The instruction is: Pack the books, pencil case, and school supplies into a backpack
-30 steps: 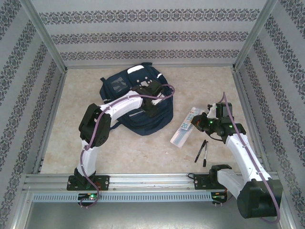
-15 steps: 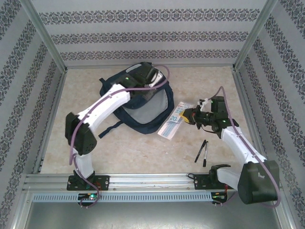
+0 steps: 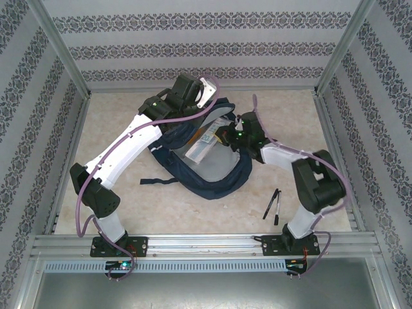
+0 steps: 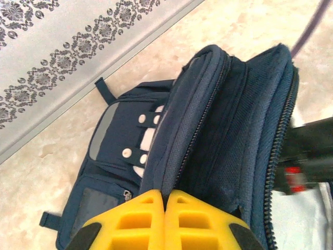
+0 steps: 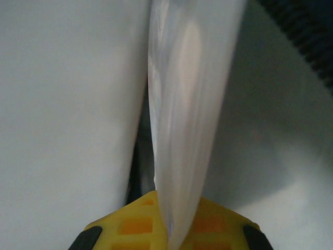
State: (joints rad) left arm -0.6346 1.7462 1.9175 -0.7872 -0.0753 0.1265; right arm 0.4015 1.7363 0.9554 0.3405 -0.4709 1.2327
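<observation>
While the backpack (image 3: 222, 185) lies open at the centre of the top view, a fabric edge of its opening is pinched by the left gripper (image 4: 165, 204), jaws closed tight on it, above centre in that view. Inside the open mouth, over the pale lining, the pencil case (image 3: 201, 145) is clamped by the right gripper (image 5: 171, 221), right of centre. Two black pens (image 3: 273, 205) lie together on the table (image 3: 109, 109) at lower right, well apart from the backpack.
</observation>
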